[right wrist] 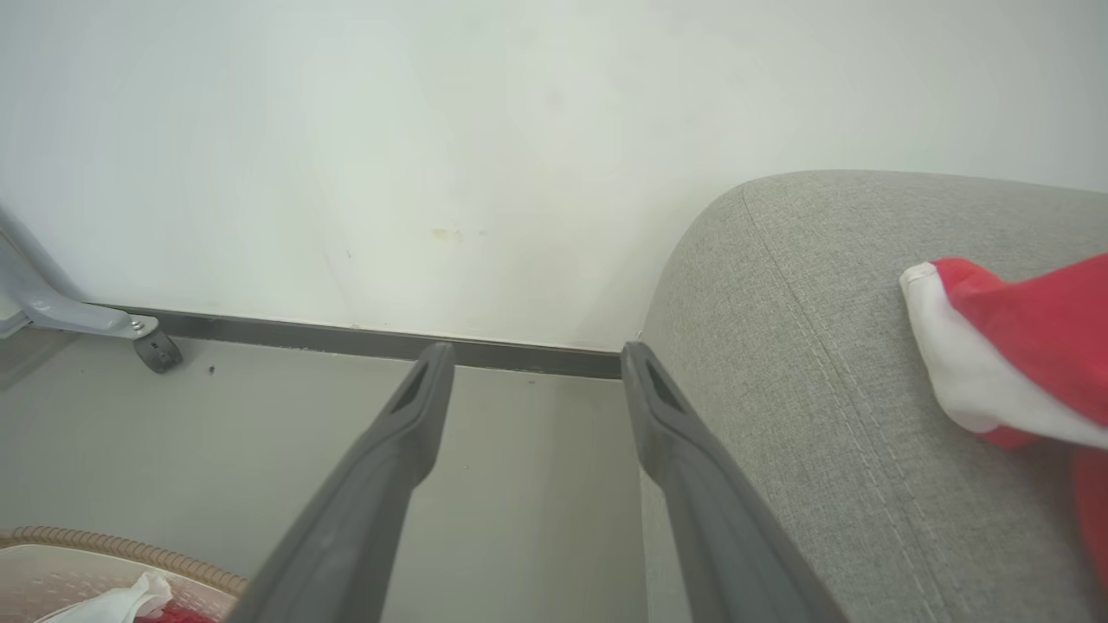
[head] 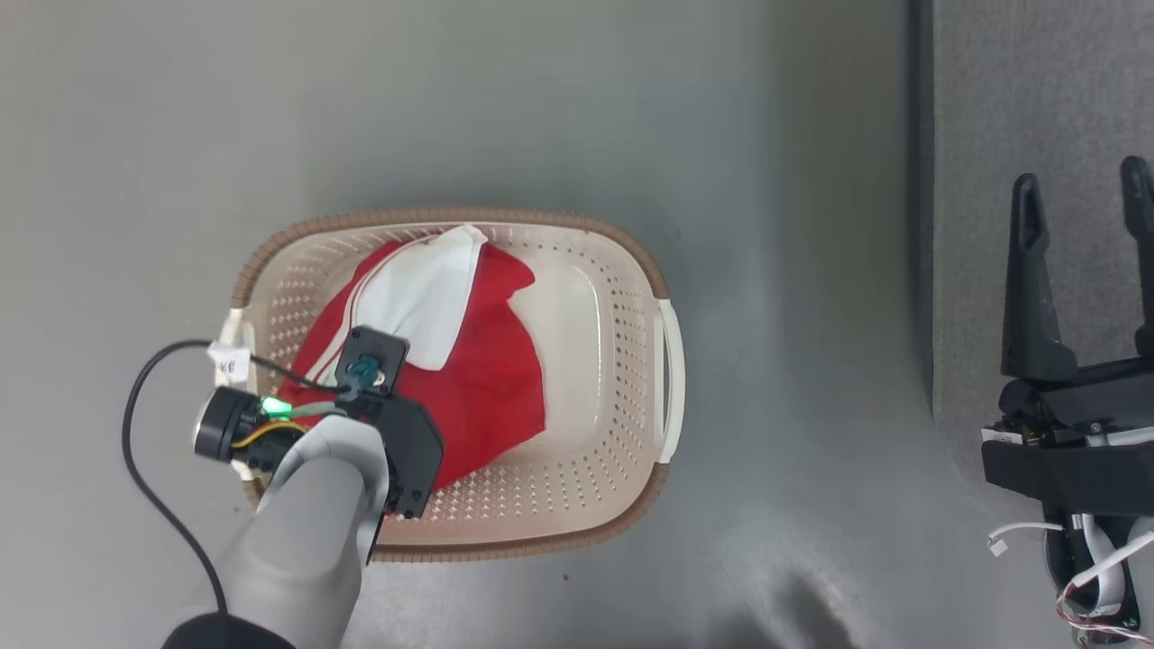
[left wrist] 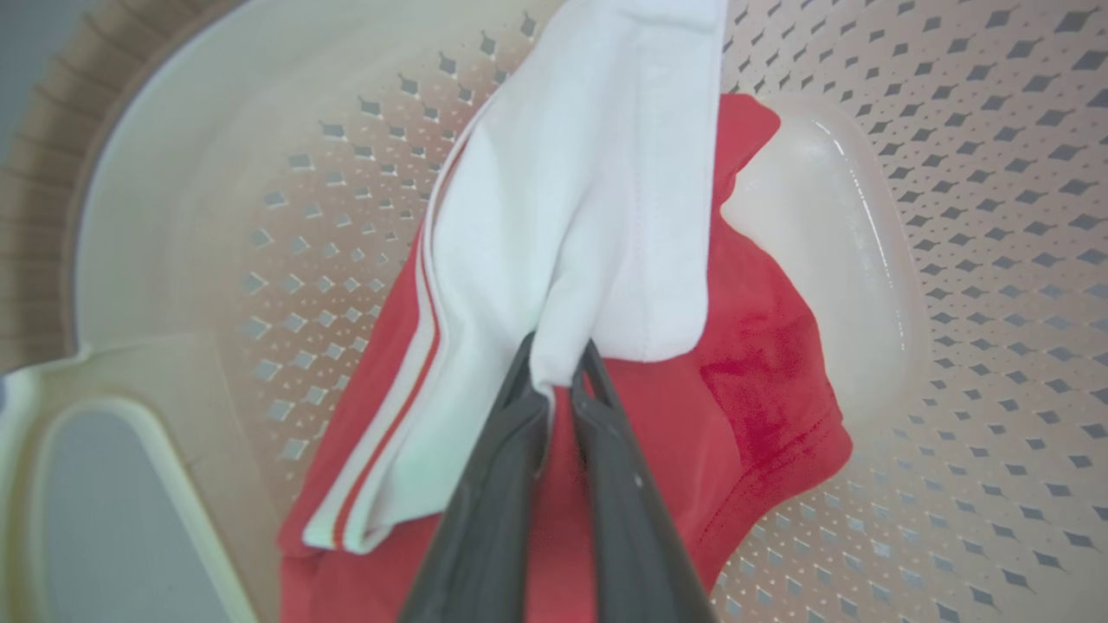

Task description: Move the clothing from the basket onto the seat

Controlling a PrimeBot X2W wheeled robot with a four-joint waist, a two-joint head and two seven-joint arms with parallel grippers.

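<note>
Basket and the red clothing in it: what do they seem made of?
Basket: probably moulded plastic, smooth and slightly glossy, with punched holes and a brown woven-look rim. Clothing: soft fabric, likely a matt knit; it folds and shows stitched seams.

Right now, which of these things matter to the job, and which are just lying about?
Job: clothing, basket, seat, left gripper pinching the clothing, second red garment lying on the seat.
Lying about: castor wheel by the wall.

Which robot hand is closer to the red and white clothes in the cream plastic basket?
Left. The left gripper pinches the clothing inside the basket; the right gripper hangs open by the grey fabric seat, well away.
</note>
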